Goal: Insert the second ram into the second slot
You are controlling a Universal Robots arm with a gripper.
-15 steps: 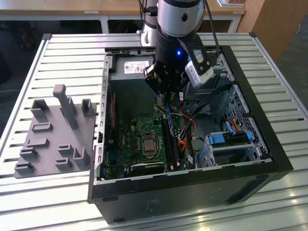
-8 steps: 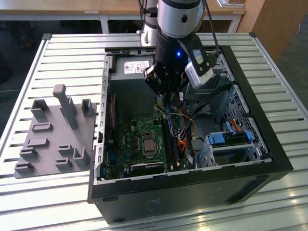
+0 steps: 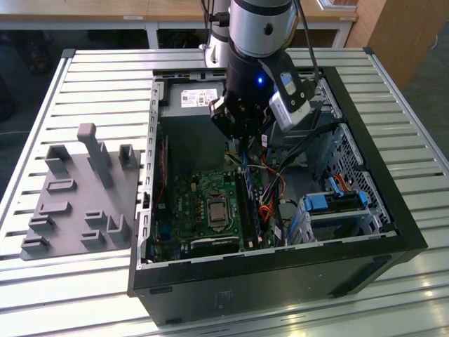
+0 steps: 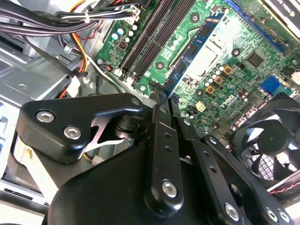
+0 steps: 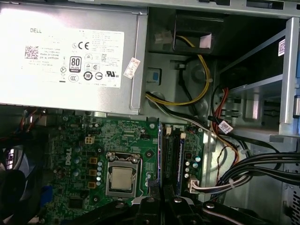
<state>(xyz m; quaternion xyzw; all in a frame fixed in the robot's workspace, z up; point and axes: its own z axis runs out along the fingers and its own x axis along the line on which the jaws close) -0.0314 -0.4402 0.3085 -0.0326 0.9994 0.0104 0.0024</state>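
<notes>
My gripper hangs inside the open computer case, over the motherboard. Its fingers stand together, shut on the second ram, a thin dark blue stick with dark chips. In the first wrist view the second ram shows edge-on, running out from the gripper beside the black memory slots. It hovers between those slots and the processor socket. Another blue stick sits in the slot bank. Which slot is the second one I cannot tell.
A power supply fills the case's far end. Bundled cables run beside the slots, and a black fan sits near the gripper. Blue drive-bay clips stand at the exterior view's right. A grey fixture plate lies outside the case.
</notes>
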